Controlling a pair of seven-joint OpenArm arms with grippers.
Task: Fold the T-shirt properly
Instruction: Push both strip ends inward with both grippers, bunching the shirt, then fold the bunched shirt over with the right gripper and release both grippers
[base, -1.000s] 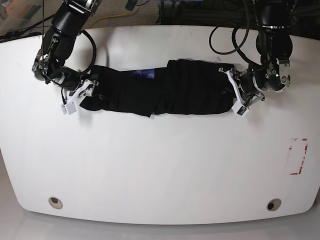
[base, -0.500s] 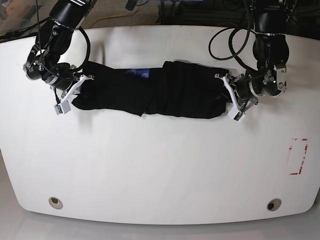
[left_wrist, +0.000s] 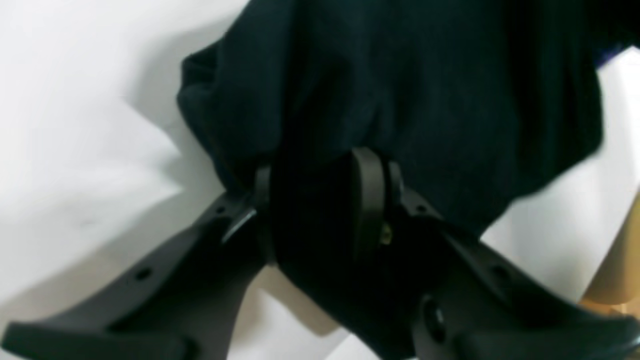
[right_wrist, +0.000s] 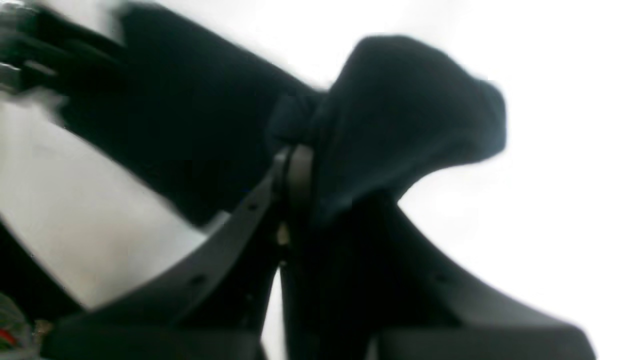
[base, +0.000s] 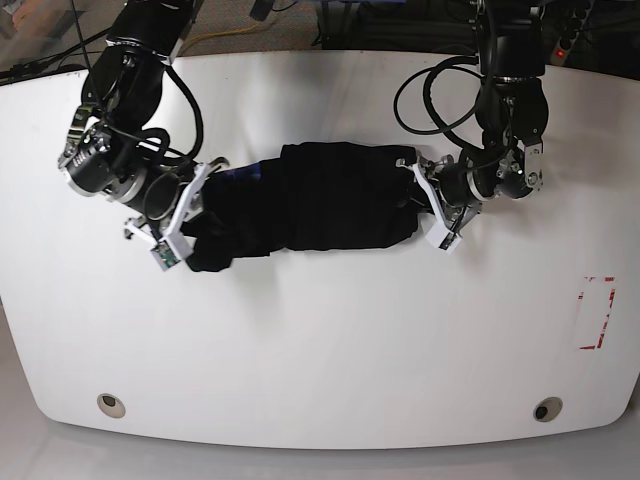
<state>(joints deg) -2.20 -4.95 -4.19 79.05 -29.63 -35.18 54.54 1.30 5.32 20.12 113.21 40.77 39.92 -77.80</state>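
Note:
The black T-shirt (base: 320, 200) lies folded into a strip across the middle of the white table (base: 320, 340), with its left end lifted. A sliver of blue print shows near its upper left end. My left gripper (base: 432, 215) is at the strip's right end; in the left wrist view this gripper (left_wrist: 315, 200) is shut on a thick fold of the T-shirt (left_wrist: 425, 75). My right gripper (base: 178, 232) is at the strip's left end. The blurred right wrist view shows that gripper (right_wrist: 300, 170) pinched shut on the T-shirt (right_wrist: 410, 100), with a lump of cloth standing above the fingers.
A red-marked rectangle (base: 597, 312) sits near the table's right edge. Two round holes (base: 111, 405) (base: 547, 409) lie close to the front edge. Cables (base: 440, 90) loop behind the left arm at the back of the table.
Both grippers have moved inward toward the table's middle, the right one lifting the shirt's left end. The right gripper has closed on the cloth.

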